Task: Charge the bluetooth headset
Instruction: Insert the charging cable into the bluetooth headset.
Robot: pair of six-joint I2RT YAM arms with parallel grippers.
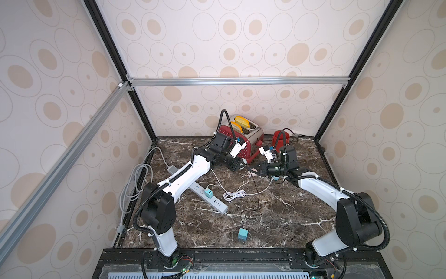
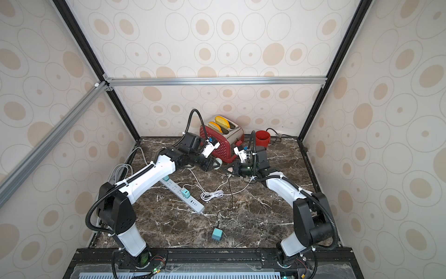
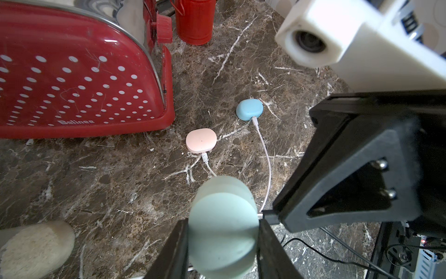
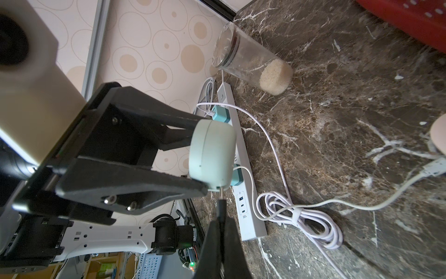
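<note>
My left gripper (image 4: 196,155) clamps the headset case (image 4: 214,149), likely light and slippery, across its rounded sides above the table's (image 1: 265,217) twelve o'clock, while my right gripper (image 4: 222,224), pinched shut on the black plug (image 4: 221,206), noses its port.

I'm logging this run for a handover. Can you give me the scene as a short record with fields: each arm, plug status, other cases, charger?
left gripper: jaws clamped on the pale green earbud case
right gripper: jaws shut on the black plug
plug status: metal tip at the green case's port, part of it still showing
other cases: pink case and blue case on the marble, white cables plugged in
charger: teal adapter lying loose, apart from the power strip
</note>
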